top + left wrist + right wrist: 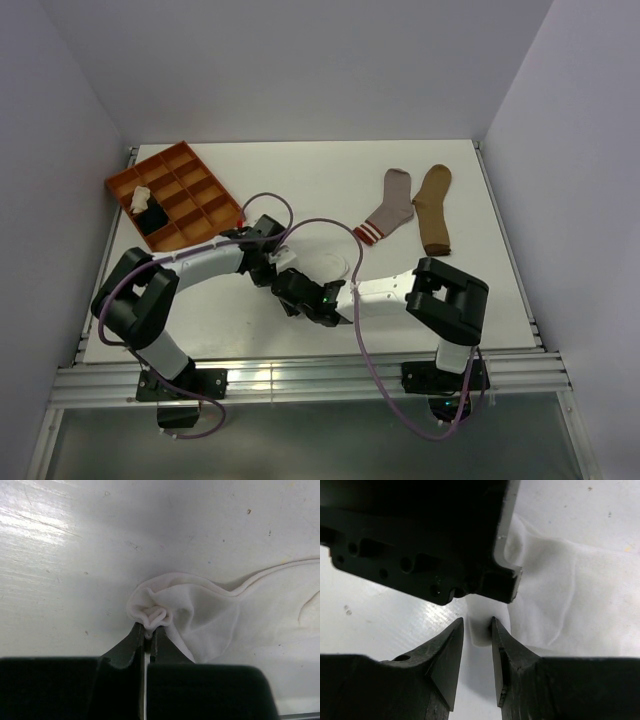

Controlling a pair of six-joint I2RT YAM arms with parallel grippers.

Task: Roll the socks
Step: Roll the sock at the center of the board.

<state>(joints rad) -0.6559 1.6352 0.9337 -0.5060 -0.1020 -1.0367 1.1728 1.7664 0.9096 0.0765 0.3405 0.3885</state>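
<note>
The white sock (pixel 205 617) lies flat on the table with one end bunched up. My left gripper (pixel 148 630) is shut on that bunched end. In the top view the sock (pixel 336 262) is faint against the white table, with both grippers at its left end. My right gripper (pixel 477 620) is open, its jaws a little apart with a corner of the white sock (pixel 560 605) between them, right under the left gripper's body (pixel 420 540). The grey sock with a red-striped cuff (pixel 390 210) and the tan sock (pixel 435 208) lie flat at the back right.
An orange compartment tray (pixel 215 190) stands at the back left, holding a cream bundle (pixel 140 198) and a black bundle (pixel 155 217). Purple cables loop over both arms. Walls close in the table on three sides.
</note>
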